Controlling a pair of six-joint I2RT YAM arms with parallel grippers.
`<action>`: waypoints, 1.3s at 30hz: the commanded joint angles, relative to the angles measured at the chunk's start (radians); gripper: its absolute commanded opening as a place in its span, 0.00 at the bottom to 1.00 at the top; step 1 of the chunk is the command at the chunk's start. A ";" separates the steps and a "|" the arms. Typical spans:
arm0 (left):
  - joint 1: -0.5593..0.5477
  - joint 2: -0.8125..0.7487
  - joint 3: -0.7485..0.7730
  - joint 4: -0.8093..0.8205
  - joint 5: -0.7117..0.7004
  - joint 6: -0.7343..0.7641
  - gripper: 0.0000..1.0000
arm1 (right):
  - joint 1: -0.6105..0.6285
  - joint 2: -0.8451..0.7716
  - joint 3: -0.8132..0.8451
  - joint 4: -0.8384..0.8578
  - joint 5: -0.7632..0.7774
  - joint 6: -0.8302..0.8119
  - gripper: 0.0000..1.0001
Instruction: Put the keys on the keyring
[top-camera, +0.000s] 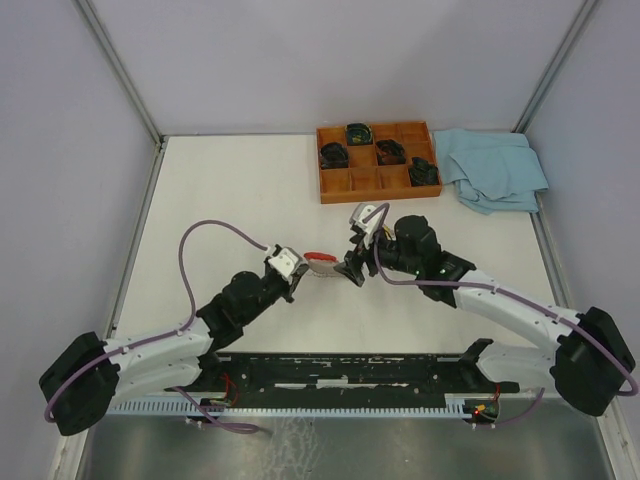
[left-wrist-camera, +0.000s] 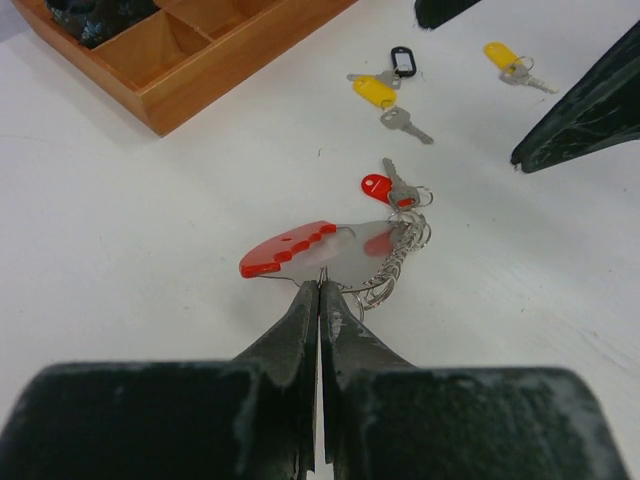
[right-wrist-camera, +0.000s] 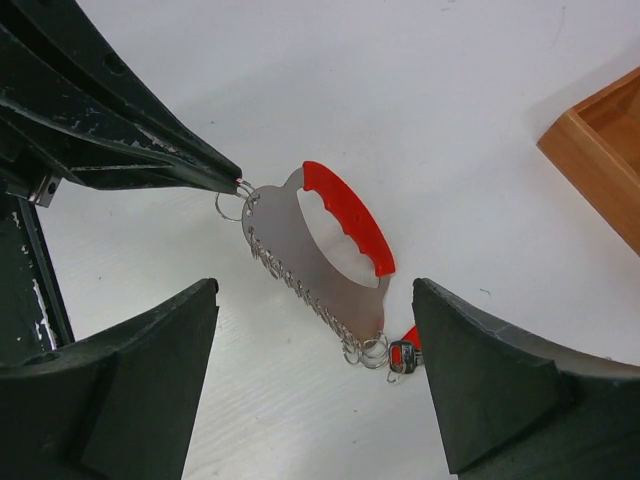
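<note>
1. Table: from the keyring, bare white top runs from 9 through 11 o'clock out to the frame rail at the left edge.
2. Left gripper: your jaws are pressed together, pinching a small wire ring at the keyring's near end.
3. The keyring is a silver plate with a red band on one side and a row of small rings along the other. It sits mid-table between both grippers. You can read no lettering on it.
4. Red key: at 1 o'clock of the plate in the left wrist view, against the end rings. You cannot tell whether it is threaded.
5. Right gripper: jaws wide apart, holding nothing. In its own view the keyring shows in the gap, touching neither finger.
6. Yellow key, black loop and plain silver key cluster at 12 o'clock of the red key. The second yellow key is at 1 o'clock, well apart. Cap markings are too small to read.
7. Wooden tray: at 1 o'clock of the keyring, by the far edge. The blue cloth is at 2 o'clock, just beside the tray.
</note>
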 joint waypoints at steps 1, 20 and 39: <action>0.012 -0.019 -0.066 0.314 0.040 -0.059 0.03 | -0.001 0.064 0.057 0.071 -0.077 -0.016 0.84; 0.177 0.051 -0.181 0.603 0.272 -0.212 0.03 | -0.018 0.262 0.205 0.012 -0.337 -0.110 0.62; 0.296 0.266 -0.011 0.631 0.658 -0.164 0.03 | -0.062 0.166 0.248 -0.088 -0.302 -0.209 0.70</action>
